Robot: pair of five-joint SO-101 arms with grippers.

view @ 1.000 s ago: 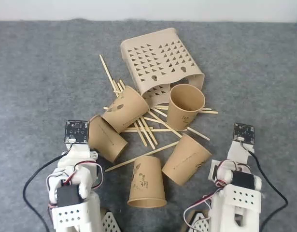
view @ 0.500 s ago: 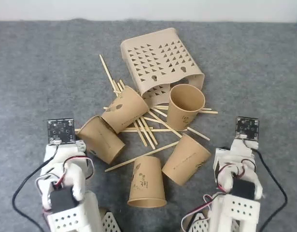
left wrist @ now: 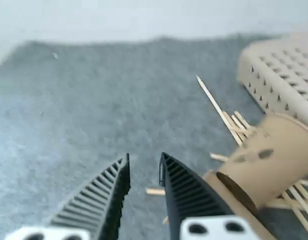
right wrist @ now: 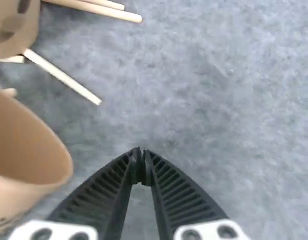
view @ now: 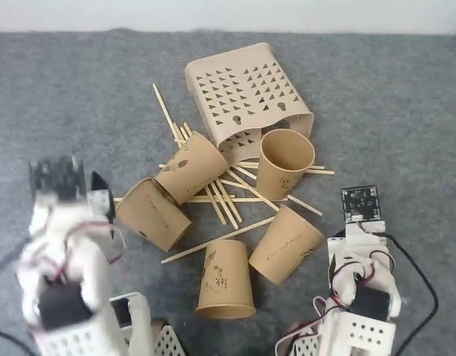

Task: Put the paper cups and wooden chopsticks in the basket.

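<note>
The basket [view: 250, 96] is lying tipped over near the middle of the grey mat's [view: 57, 96] far edge, so nothing is sitting in it yet. Five paper cups [view: 226, 280] are crowding the mat's centre. One upright cup [view: 285, 163] is standing just beside the basket, and the others are lying toppled over the scattered wooden chopsticks [view: 220, 200].

The left gripper [left wrist: 144, 159] is hovering toward the mat's left edge with its jaws slightly spread and holding nothing. It is sitting just beside the leftmost cup [left wrist: 274, 155], probably lining up a first grasp. The right gripper [right wrist: 138, 151] is hanging over bare mat near the near edge, its jaws pressed together on nothing, with a cup and loose chopsticks close by. It is likely waiting its turn.
</note>
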